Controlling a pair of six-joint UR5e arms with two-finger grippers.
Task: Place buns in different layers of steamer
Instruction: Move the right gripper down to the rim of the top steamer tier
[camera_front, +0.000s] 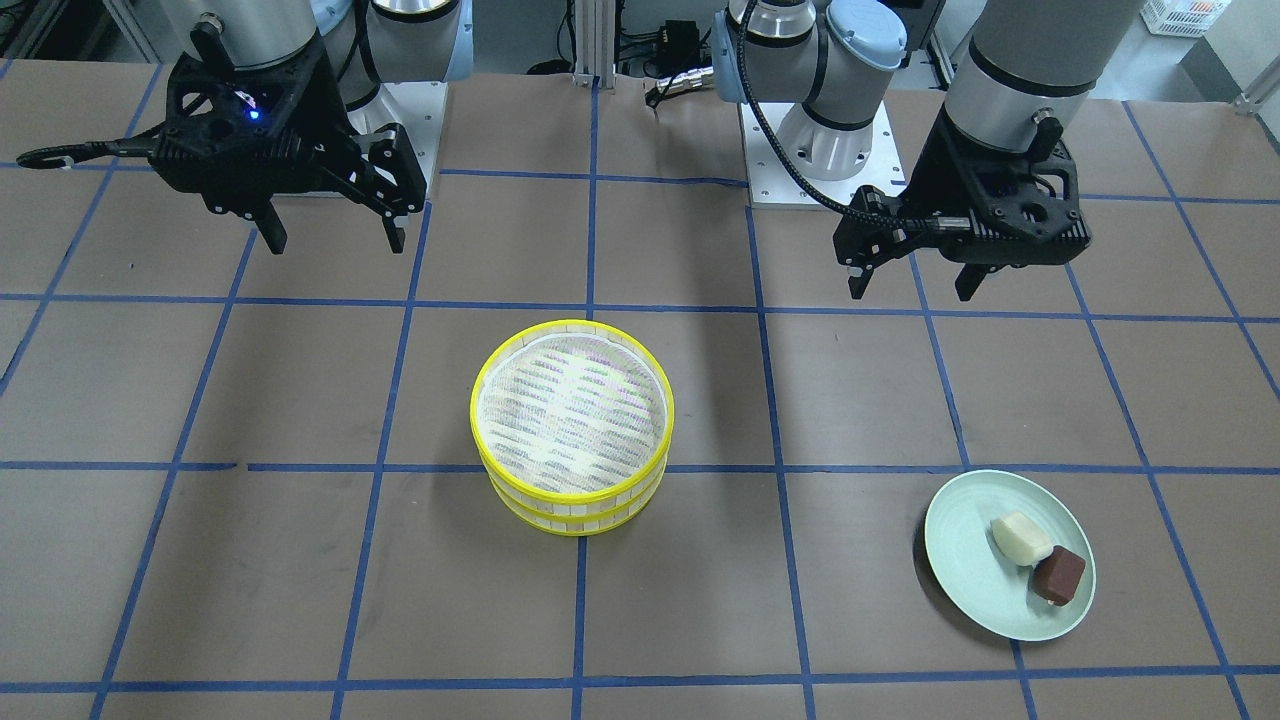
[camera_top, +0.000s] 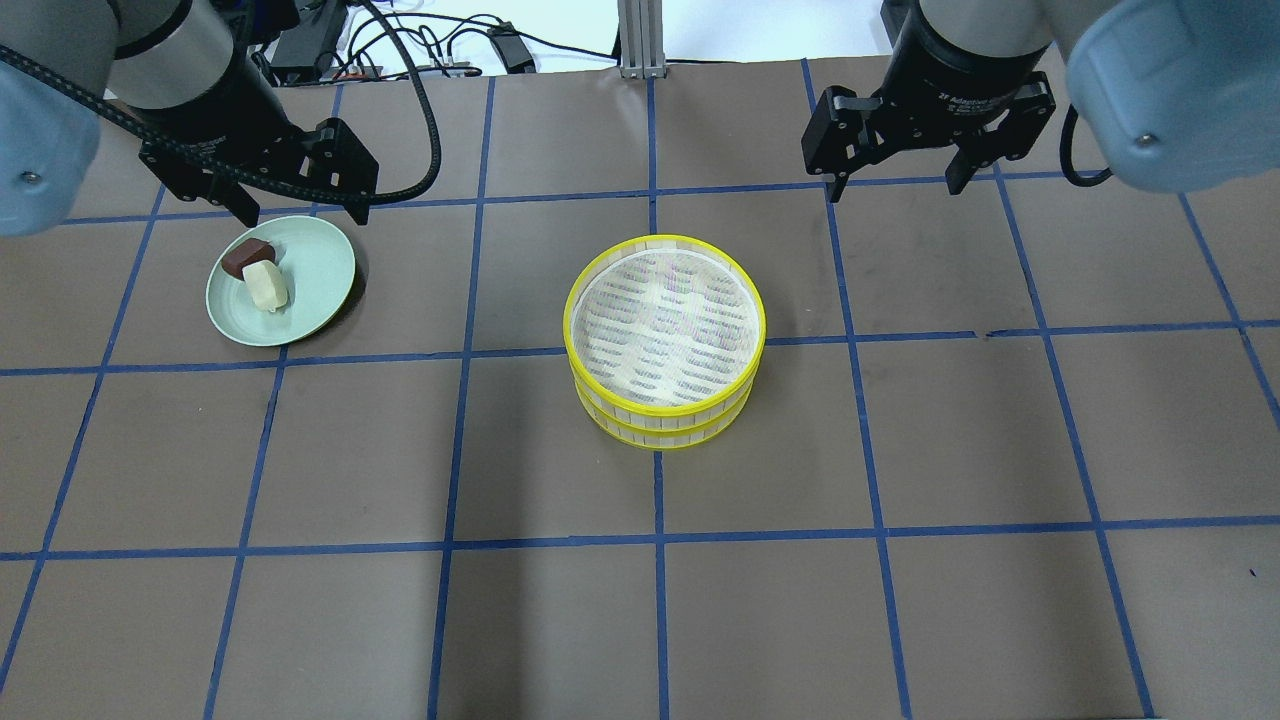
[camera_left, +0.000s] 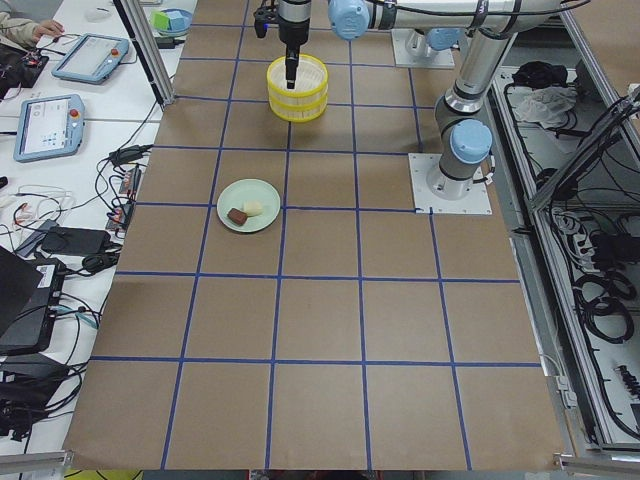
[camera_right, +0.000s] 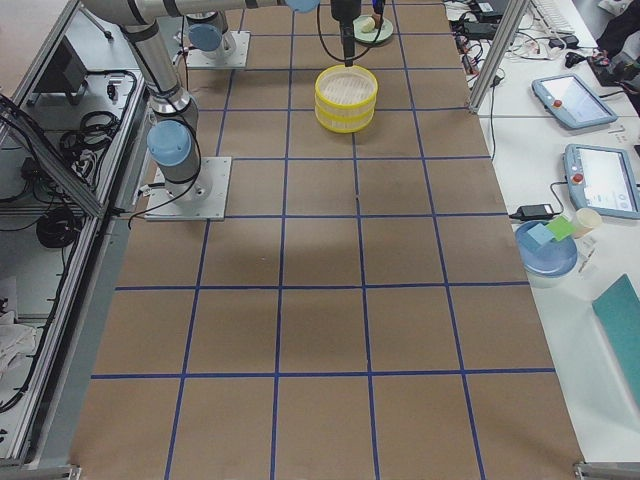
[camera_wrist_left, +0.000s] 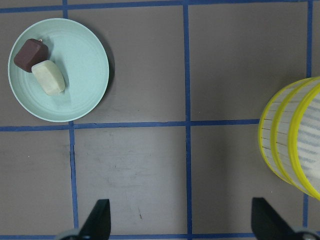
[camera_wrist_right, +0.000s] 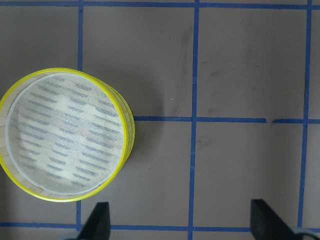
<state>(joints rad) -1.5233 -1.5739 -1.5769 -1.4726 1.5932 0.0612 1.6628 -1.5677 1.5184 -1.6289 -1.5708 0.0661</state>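
While two buns (camera_front: 1022, 537) share one plate (camera_front: 960, 520) and two steamer layers (camera_front: 575, 500) stack, left pincer (camera_front: 912, 290) and right pincer (camera_front: 336, 244) gape wide

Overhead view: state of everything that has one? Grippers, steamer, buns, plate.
left gripper: open, empty, in the air.
right gripper: open, empty, in the air.
steamer layers: stacked, top one empty; inside of the lower one hidden.
white bun: on the plate, touching the brown bun.
brown bun: on the plate, not gripped.
plate: holds both buns.
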